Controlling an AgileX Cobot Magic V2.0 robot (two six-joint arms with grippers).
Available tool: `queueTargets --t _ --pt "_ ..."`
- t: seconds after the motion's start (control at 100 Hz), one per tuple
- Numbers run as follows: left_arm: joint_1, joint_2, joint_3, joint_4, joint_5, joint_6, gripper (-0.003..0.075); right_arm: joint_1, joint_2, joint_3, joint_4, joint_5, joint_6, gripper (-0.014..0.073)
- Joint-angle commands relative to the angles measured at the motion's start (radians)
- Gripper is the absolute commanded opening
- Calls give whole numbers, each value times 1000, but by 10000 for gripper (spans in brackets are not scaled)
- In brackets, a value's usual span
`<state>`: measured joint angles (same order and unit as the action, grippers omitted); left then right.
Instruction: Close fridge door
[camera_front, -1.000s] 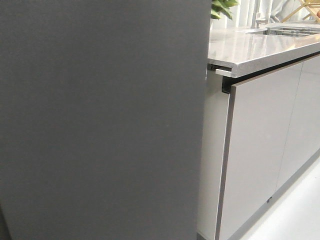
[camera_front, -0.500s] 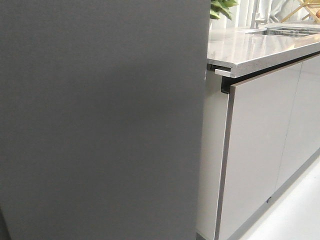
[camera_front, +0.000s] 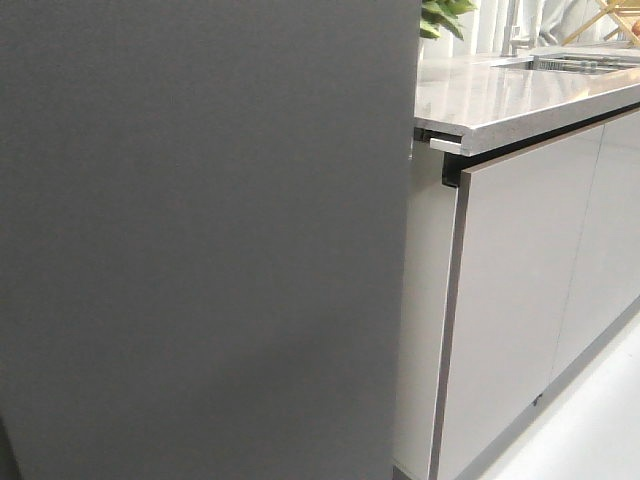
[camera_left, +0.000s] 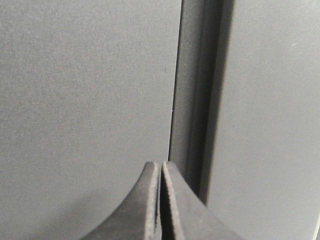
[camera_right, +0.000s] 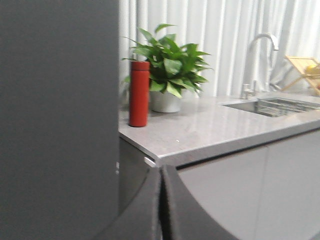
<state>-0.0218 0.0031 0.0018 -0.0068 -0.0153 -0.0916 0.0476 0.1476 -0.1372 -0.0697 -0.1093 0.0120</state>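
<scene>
The fridge door (camera_front: 200, 240) shows only its matte dark grey outer face, which fills the left two thirds of the front view. Its white lining and bins are hidden. In the left wrist view my left gripper (camera_left: 161, 165) is shut and empty. Its tips are close to a matte grey face (camera_left: 85, 100), beside a dark vertical seam (camera_left: 197, 110) with another grey panel (camera_left: 270, 120) beyond it. I cannot tell whether the tips touch. My right gripper (camera_right: 162, 170) is shut and empty, with the dark grey slab (camera_right: 55, 115) beside it. Neither gripper shows in the front view.
Glossy light-grey cabinet doors (camera_front: 510, 300) stand to the right under a grey stone counter (camera_front: 500, 100). On the counter are a red bottle (camera_right: 139, 93), a potted plant (camera_right: 167, 70) and a sink with a tap (camera_right: 260, 60). White floor (camera_front: 590, 430) shows at lower right.
</scene>
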Motion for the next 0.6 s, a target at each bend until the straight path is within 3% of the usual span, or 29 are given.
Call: queueTargets --t 0.0,0.18,0.59 --pt "2 19 28 -2 -77 -3 -21 -41 -60 44 -10 -81 -12 -76" --pt "2 19 28 -2 -77 -3 -21 -74 -170 162 -10 -86 -12 -76" --pt "2 19 28 -2 -77 -3 -21 -74 -166 159 -10 -35 -12 -76"
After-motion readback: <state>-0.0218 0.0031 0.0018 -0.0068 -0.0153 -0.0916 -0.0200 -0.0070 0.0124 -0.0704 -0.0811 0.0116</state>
